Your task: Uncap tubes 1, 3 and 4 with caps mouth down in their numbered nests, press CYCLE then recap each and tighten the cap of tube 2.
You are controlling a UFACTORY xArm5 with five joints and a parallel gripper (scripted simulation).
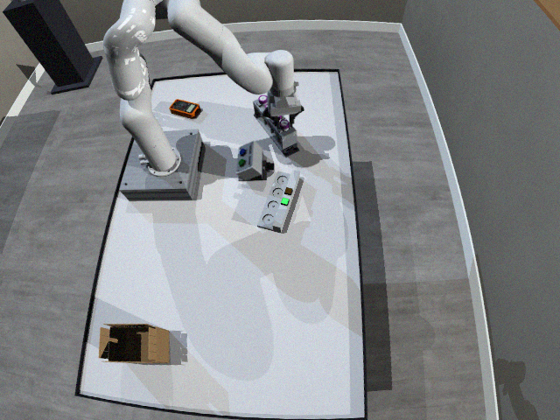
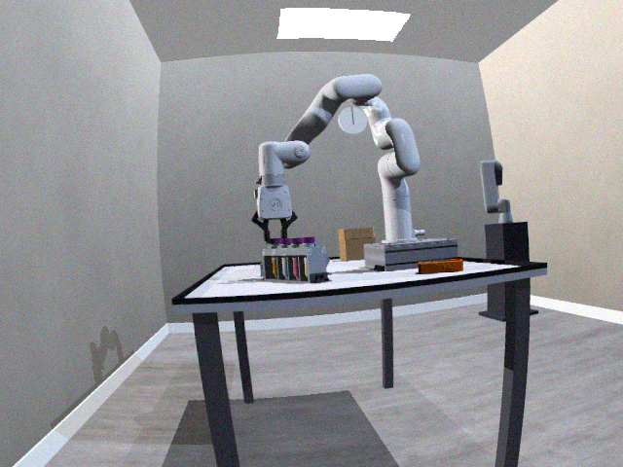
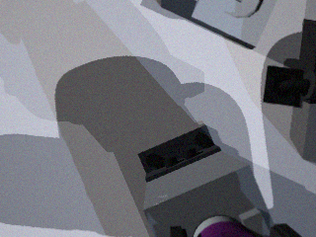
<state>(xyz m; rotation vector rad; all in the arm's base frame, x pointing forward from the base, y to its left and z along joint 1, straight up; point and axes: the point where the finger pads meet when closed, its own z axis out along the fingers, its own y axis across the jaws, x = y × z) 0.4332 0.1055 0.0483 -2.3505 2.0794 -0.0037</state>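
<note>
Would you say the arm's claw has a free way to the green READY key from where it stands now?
Probably yes. The claw stands over the tube caps, releasing one. The green READY key faces up on its housing nearby, with nothing over it.

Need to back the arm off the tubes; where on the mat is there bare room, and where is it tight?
Widest bare stretch: between the cap tray and the cardboard box. Another strip lies right of the decapping station, toward the mat's black border. Crowded: key housing, tray and station cluster together beside the arm's base; the gripper hangs over the purple caps.
</note>
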